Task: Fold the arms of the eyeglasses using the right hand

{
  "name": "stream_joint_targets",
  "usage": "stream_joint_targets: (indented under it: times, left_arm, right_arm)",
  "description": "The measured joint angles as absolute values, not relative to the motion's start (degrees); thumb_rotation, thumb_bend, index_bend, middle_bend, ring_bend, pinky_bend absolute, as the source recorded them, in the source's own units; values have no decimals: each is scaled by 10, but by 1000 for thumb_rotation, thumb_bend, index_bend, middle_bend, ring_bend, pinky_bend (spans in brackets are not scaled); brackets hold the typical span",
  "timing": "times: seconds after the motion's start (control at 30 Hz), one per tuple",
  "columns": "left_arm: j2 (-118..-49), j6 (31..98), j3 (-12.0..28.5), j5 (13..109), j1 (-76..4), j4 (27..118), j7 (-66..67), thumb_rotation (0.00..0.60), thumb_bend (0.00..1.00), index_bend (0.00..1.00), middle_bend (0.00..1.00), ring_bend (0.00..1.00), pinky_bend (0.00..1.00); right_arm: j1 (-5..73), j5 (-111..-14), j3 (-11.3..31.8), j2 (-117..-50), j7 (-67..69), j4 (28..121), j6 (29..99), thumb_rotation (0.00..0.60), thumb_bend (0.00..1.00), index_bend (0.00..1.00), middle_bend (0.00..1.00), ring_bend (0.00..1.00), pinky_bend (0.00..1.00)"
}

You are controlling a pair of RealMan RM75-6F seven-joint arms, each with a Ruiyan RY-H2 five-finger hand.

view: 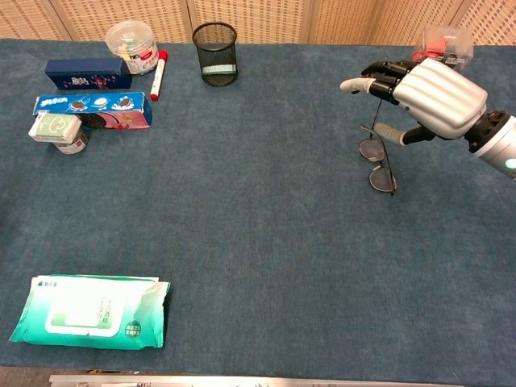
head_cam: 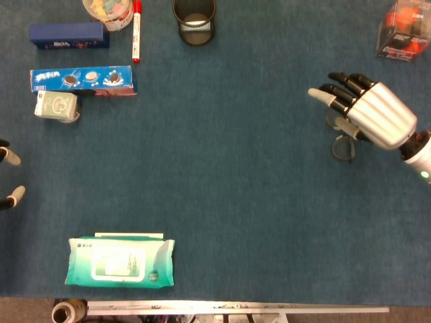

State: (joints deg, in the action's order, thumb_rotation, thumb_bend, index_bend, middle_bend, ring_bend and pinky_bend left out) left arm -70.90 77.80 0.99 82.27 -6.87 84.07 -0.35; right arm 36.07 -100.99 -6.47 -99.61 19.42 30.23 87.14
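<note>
right hand hovering just above the eyeglasses, fingers extended and slightly spread, thumb hanging apart below them, gripping nothing. eyeglasses lying on the blue table, lenses down, arms not yet folded flat, one arm rising toward the palm. red-lidded clear box sitting just behind the eyeglasses. black mesh cup standing well to their left. left hand showing only fingertips at the head view's edge, far from the eyeglasses; cannot tell their state.
</note>
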Motion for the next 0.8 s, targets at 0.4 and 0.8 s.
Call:
stream_joint_targets:
  times: [0.4,0.8]
  left_arm:
    - [-709,775,9,819,-69,840,-3,600,177,425,281,260,451]
    - [-712,770,7,816,-68,831,-11,600,176,425,281,259,452]
  right_arm:
    - [376,-976,-2,-970,174,349,894,600,331,183,300,178,337]
    - [401,-936,35,-1004,222,269,849,600,279,183,302,177,337]
